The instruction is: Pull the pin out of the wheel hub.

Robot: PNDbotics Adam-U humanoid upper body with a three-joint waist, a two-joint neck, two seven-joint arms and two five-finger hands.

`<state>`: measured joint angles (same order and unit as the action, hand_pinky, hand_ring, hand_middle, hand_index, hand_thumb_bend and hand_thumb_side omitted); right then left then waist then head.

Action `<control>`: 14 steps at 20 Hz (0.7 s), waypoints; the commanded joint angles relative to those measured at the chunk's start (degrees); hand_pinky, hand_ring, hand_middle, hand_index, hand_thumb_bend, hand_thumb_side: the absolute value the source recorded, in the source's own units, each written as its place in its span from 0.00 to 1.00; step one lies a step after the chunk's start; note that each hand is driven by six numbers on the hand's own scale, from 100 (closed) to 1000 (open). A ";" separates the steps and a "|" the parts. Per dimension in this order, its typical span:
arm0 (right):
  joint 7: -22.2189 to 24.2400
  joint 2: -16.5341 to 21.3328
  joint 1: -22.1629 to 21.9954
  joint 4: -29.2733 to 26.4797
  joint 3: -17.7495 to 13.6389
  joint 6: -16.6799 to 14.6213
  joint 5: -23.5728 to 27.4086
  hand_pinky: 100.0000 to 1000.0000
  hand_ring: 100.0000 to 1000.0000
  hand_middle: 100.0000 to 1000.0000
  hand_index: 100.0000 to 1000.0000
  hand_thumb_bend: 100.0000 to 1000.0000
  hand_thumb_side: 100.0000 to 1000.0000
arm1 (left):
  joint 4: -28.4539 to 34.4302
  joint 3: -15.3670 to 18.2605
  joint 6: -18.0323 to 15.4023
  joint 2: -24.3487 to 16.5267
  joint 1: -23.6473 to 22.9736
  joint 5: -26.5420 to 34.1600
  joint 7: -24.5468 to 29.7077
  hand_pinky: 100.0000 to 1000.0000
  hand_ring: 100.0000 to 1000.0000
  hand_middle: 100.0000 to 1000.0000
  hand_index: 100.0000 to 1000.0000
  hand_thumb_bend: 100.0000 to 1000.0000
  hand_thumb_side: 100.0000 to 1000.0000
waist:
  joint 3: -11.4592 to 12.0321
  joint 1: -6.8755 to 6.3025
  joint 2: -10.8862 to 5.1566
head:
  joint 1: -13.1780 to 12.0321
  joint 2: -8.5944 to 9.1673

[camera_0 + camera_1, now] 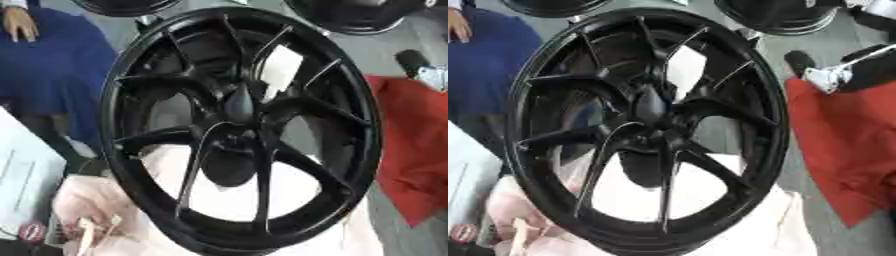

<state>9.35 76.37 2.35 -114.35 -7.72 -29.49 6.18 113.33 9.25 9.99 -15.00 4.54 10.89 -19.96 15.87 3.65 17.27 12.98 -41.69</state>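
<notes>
Big glossy black spoked alloy wheel hub (241, 125) stands upright; right arm's silver joint (829, 77) shows, its hand's fingers impossible to tell.

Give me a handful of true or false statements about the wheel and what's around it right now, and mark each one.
1. The wheel is black with thin spokes. True.
2. The wheel lies flat on the floor. False: it stands tilted, its face toward the camera.
3. A red cloth lies to the right of the wheel. True.
4. A robot hand grips the hub. False: no hand is at the hub; only a silver and black arm part shows at the upper right.
5. More dark wheels show at the top edge. True.
6. The wheel is bright blue. False: it is black.
</notes>
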 commanded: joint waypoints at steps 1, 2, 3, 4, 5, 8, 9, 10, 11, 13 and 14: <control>0.18 1.25 0.62 -0.24 -0.60 -0.36 -0.40 0.82 0.77 0.65 0.78 0.00 0.09 | 1.26 0.53 -0.10 -0.51 0.42 -0.24 -0.23 0.60 0.48 0.41 0.66 0.62 0.34 | 0.12 -0.06 -1.05 | 0.14 0.66; 0.19 1.23 0.68 -0.24 -0.59 -0.48 -0.47 0.82 0.77 0.65 0.78 0.00 0.08 | 1.26 0.52 -0.12 -0.53 0.49 -0.25 -0.22 0.60 0.48 0.41 0.66 0.62 0.34 | 0.19 -0.01 -0.97 | 0.23 0.74; 0.18 1.20 0.76 -0.24 -0.59 -0.61 -0.56 0.83 0.77 0.65 0.78 0.00 0.08 | 1.26 0.50 -0.13 -0.56 0.55 -0.25 -0.20 0.60 0.48 0.41 0.66 0.62 0.34 | 0.26 0.04 -0.88 | 0.29 0.80; 0.16 1.18 0.83 -0.24 -0.60 -0.72 -0.67 0.83 0.77 0.65 0.78 0.00 0.07 | 1.26 0.49 -0.15 -0.59 0.61 -0.26 -0.18 0.60 0.48 0.41 0.66 0.62 0.34 | 0.34 0.10 -0.80 | 0.38 0.85; 0.11 1.15 0.92 -0.24 -0.62 -0.80 -0.84 0.83 0.77 0.65 0.78 0.00 0.06 | 1.26 0.49 -0.17 -0.62 0.70 -0.28 -0.17 0.60 0.48 0.41 0.66 0.62 0.34 | 0.46 0.17 -0.70 | 0.53 0.92; 0.11 1.23 1.38 -0.24 -0.60 -1.30 -1.66 0.83 0.78 0.68 0.79 0.00 0.01 | 1.26 0.45 -0.20 -0.74 0.94 -0.29 -0.13 0.60 0.48 0.41 0.66 0.62 0.34 | 0.97 0.35 -0.38 | 0.98 1.12; 0.17 1.29 1.61 -0.24 -0.57 -1.54 -2.11 0.84 0.78 0.68 0.79 0.00 0.01 | 1.26 0.44 -0.23 -0.79 1.07 -0.29 -0.11 0.60 0.48 0.41 0.66 0.62 0.34 | 1.19 0.44 -0.27 | 1.22 1.21; 0.22 1.33 1.84 -0.24 -0.54 -1.80 -2.56 0.84 0.79 0.70 0.80 0.00 0.00 | 1.26 0.43 -0.25 -0.84 1.19 -0.29 -0.09 0.60 0.48 0.41 0.66 0.62 0.34 | 1.42 0.53 -0.15 | 1.52 1.35; 0.26 1.36 2.11 -0.24 -0.51 -2.13 -3.03 0.84 0.79 0.70 0.81 0.00 0.00 | 1.26 0.41 -0.27 -0.91 1.32 -0.30 -0.07 0.60 0.48 0.41 0.66 0.62 0.34 | 1.68 0.64 -0.02 | 1.94 1.51; 0.24 1.41 2.62 -0.24 -0.47 -2.71 -4.05 0.85 0.80 0.71 0.81 0.00 0.00 | 1.26 0.42 -0.31 -1.03 1.53 -0.37 -0.03 0.60 0.48 0.41 0.66 0.63 0.34 | 2.20 0.86 0.22 | 2.77 1.84; 0.22 1.42 2.83 -0.24 -0.44 -2.96 -4.64 0.85 0.80 0.72 0.82 0.00 0.00 | 1.26 0.42 -0.33 -1.07 1.62 -0.39 -0.03 0.60 0.48 0.41 0.66 0.63 0.34 | 2.46 0.98 0.34 | 3.07 2.00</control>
<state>9.65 76.32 4.62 -114.35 -7.52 -31.99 2.33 113.33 9.34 9.86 -15.03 5.63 10.80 -20.00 18.42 4.87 18.43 15.50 -40.60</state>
